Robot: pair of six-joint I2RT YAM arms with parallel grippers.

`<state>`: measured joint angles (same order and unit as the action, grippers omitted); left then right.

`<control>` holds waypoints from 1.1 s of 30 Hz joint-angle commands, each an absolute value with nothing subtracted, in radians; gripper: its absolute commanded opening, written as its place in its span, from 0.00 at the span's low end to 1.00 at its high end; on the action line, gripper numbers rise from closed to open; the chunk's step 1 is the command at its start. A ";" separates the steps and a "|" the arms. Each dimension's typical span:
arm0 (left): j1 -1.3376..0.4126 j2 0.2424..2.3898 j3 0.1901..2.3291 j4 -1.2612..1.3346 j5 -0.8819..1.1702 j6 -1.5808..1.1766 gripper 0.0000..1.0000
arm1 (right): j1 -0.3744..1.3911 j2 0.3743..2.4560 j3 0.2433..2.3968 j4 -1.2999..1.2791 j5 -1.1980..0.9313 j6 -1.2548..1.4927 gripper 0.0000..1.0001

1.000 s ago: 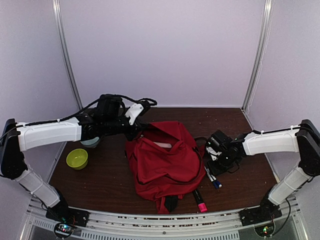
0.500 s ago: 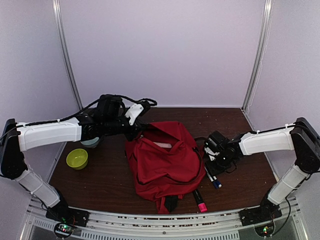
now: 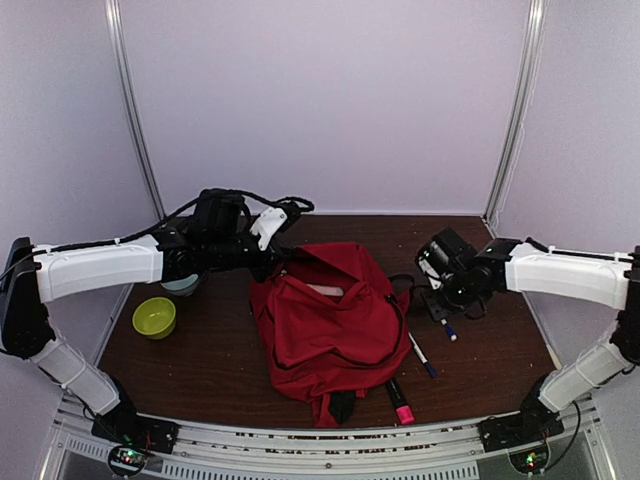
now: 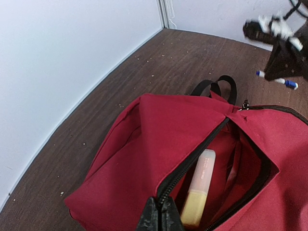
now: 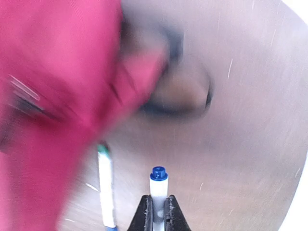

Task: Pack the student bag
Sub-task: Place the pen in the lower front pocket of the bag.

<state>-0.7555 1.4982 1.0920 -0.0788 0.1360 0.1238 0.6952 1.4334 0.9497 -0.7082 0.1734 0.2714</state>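
The red student bag (image 3: 330, 315) lies in the middle of the table with its top zip open. My left gripper (image 3: 273, 262) is shut on the bag's zipper edge (image 4: 161, 211) and holds the opening up. A yellow highlighter (image 4: 198, 192) lies inside the bag. My right gripper (image 3: 443, 312) is right of the bag, above the table, shut on a white pen with a blue cap (image 5: 158, 185). This pen also shows in the top view (image 3: 448, 330) and in the left wrist view (image 4: 276, 80). The bag is blurred at the left of the right wrist view (image 5: 53, 96).
A second white pen (image 3: 420, 355) lies on the table beside the bag's right edge, also in the right wrist view (image 5: 106, 187). A black and pink marker (image 3: 398, 400) lies at the bag's front right. A green bowl (image 3: 154, 317) stands at the left. Walls enclose the table.
My right gripper has lifted one white pen off the table and moved it up and to the back right, leaving the other pen lying. The left arm and bag have not moved.
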 commanded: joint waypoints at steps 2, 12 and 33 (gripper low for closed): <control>-0.754 1.473 1.114 0.002 0.164 0.114 0.00 | 0.789 1.215 1.024 -0.400 0.074 0.023 0.00; -0.753 1.457 1.095 0.035 0.182 0.070 0.00 | 0.897 1.501 0.962 0.634 -0.465 -0.253 0.00; -0.753 1.449 1.097 -0.001 0.157 0.089 0.00 | 0.907 1.419 1.118 -0.004 -0.016 -0.236 0.61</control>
<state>-0.7555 1.4830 1.0748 -0.0685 0.1516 0.0872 0.9016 1.5982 1.0279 0.2100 -0.1516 -0.4404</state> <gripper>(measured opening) 0.021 0.613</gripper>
